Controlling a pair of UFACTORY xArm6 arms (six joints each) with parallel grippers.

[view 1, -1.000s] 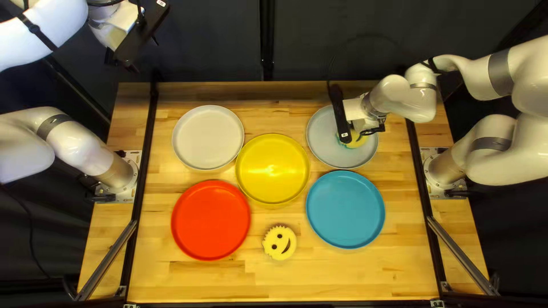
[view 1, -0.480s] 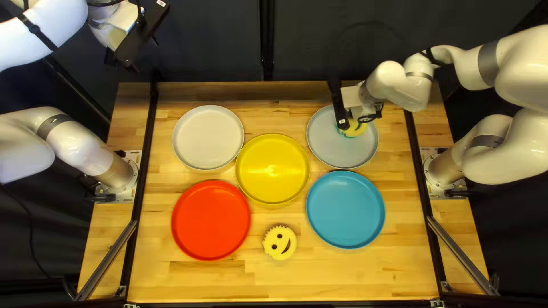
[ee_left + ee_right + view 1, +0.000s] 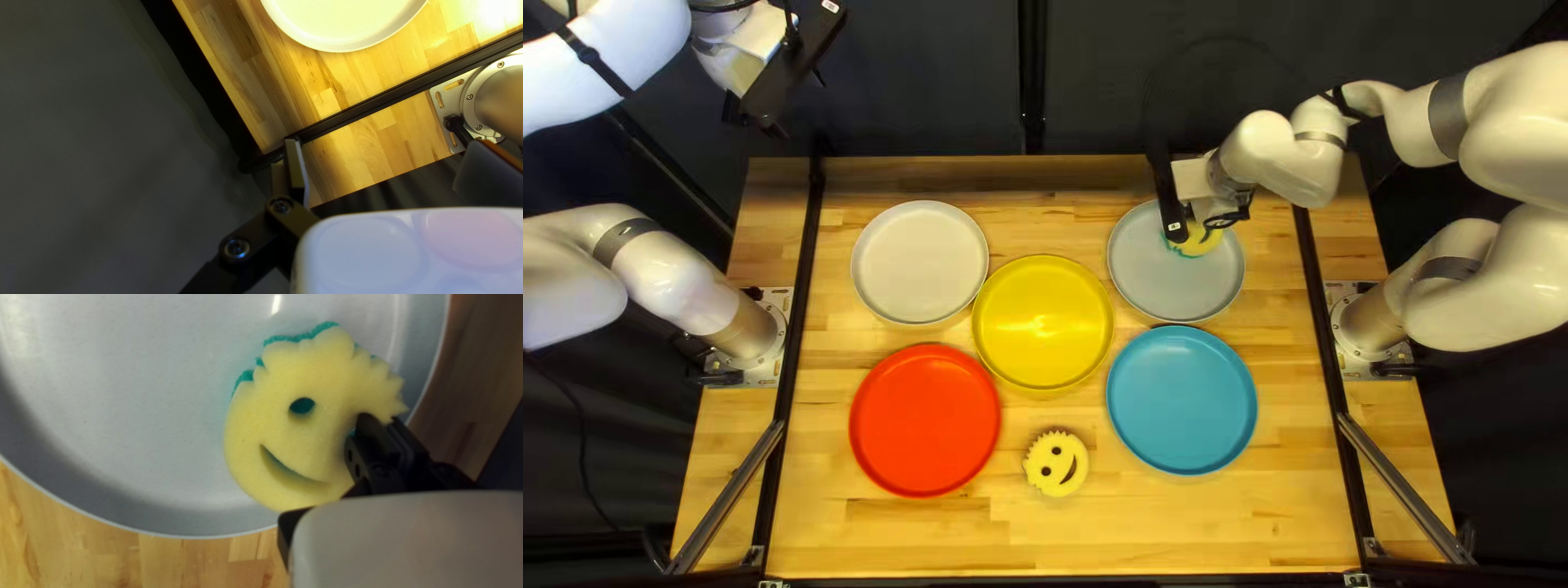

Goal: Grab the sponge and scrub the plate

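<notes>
Gripping the sponge [image 3: 265, 424] by one scalloped edge, the right pincer [image 3: 363, 424] is clenched on it. One black finger lies on the yellow face, and its partner is beside it, at the sponge's outer edge. The sponge lies ahead of the pincer, yellow face up and teal scrub layer down, apparently flat on the grey plate [image 3: 122, 396]. It is round, so it has no long axis to align. It sits close to the plate's rim on the side toward the tabletop's far right corner. Most of the bare plate therefore stretches away toward the tabletop's middle, where the next stroke should probably sweep. The right arm is much the nearer. The left pincer [image 3: 296, 171] hangs released, off the far left corner, with both fingers visible. A second sponge [image 3: 1056, 464] lies untouched by the near edge. Whether the teal layer presses firmly on the plate cannot be made out.
</notes>
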